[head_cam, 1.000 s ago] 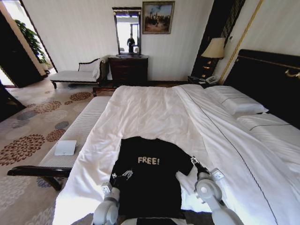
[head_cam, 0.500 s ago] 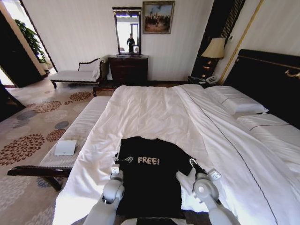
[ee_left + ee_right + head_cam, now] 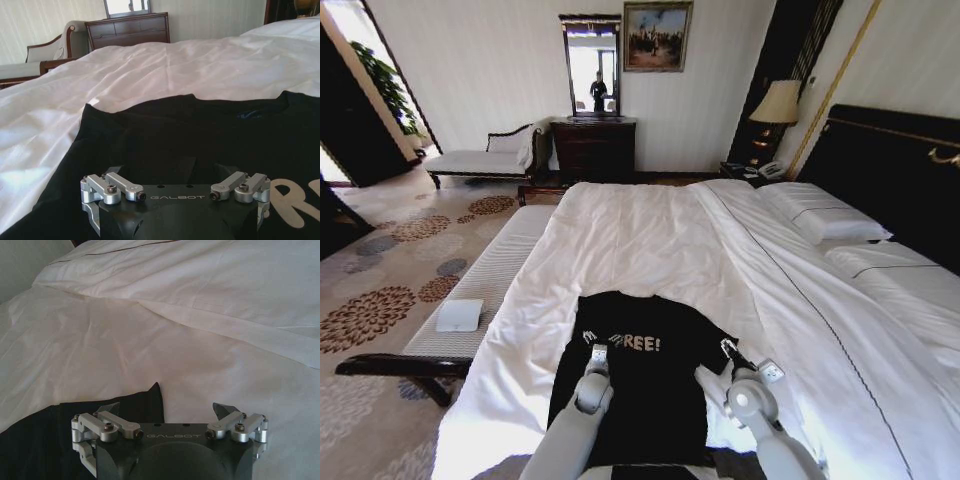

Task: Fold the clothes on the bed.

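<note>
- T-shirt [image 3: 635, 385] lies on the bed's [image 3: 650, 240] near end;
- bench [image 3: 485, 285] left of bed;
- pillows [image 3: 825, 215] far right;
- dresser [image 3: 593, 148] beyond.

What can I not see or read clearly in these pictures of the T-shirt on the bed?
- The T-shirt: its hem, head view, behind both arms and the lower edge.
- "FREE" lettering: first letter covered by the left gripper.
- Right sleeve: partly behind the right gripper.
- Left gripper's fingertips, left wrist view: dark against the fabric.
</note>
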